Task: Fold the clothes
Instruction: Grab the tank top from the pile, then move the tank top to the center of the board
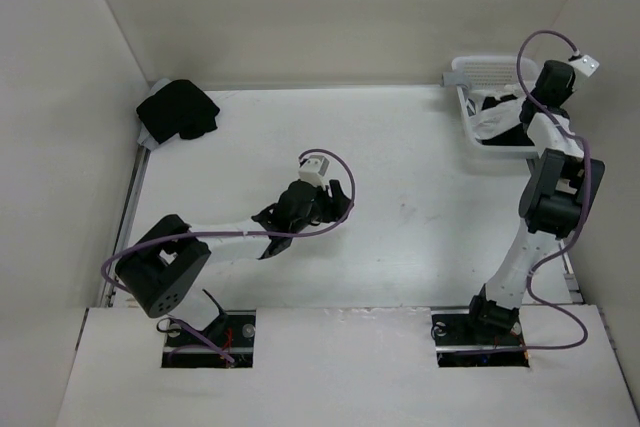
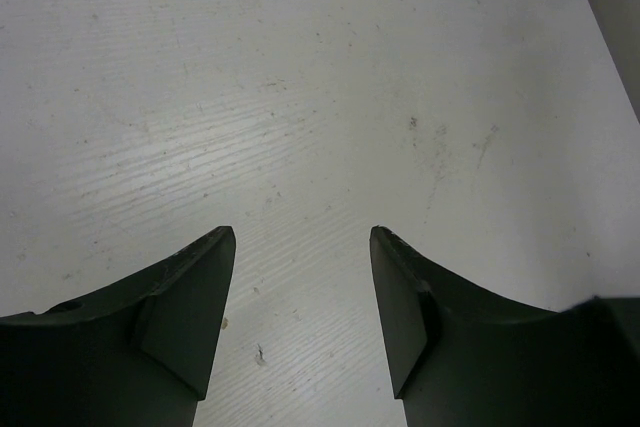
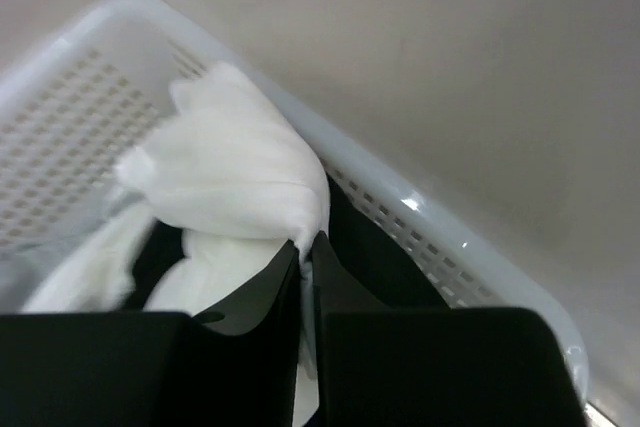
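Note:
The clothes (image 3: 235,162), a bunched white fabric top, lie inside the white lattice basket (image 3: 430,217). My right gripper (image 3: 308,242) is shut on a pinched fold of that fabric, which shows in the thin gap between its jaws. From above, the right arm reaches into the basket (image 1: 470,72) at the far right, where some white fabric (image 1: 492,127) shows. My left gripper (image 2: 303,237) hangs open over the bare table (image 2: 300,97) near its middle (image 1: 340,197), with nothing between its fingers.
A dark garment (image 3: 375,247) lies in the basket under and beside the white fabric. A black garment pile (image 1: 178,110) sits in the far left corner of the table. Walls close in the table at the back and on both sides.

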Robot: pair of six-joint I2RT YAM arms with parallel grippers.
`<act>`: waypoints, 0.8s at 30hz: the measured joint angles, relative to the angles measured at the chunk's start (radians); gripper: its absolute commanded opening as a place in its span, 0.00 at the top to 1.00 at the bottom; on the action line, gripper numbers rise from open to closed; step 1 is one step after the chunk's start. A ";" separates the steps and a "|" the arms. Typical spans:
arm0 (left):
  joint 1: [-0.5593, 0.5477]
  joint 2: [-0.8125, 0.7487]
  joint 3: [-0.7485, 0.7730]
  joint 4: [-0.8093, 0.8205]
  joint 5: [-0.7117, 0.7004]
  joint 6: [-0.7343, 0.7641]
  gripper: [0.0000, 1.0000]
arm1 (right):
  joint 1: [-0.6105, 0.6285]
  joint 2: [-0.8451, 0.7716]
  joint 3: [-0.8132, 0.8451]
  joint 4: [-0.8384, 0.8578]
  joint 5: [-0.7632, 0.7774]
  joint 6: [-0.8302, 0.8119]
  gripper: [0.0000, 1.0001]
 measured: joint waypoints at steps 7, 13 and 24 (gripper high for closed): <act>-0.011 0.000 0.000 0.006 0.009 0.000 0.47 | 0.076 -0.184 -0.005 0.089 0.029 -0.101 1.00; -0.011 -0.001 -0.007 0.016 0.013 -0.003 0.47 | 0.131 -0.309 -0.063 0.124 0.042 -0.113 1.00; 0.161 -0.157 -0.116 0.019 0.007 -0.098 0.47 | 0.595 -0.840 -0.172 0.132 -0.145 0.085 0.95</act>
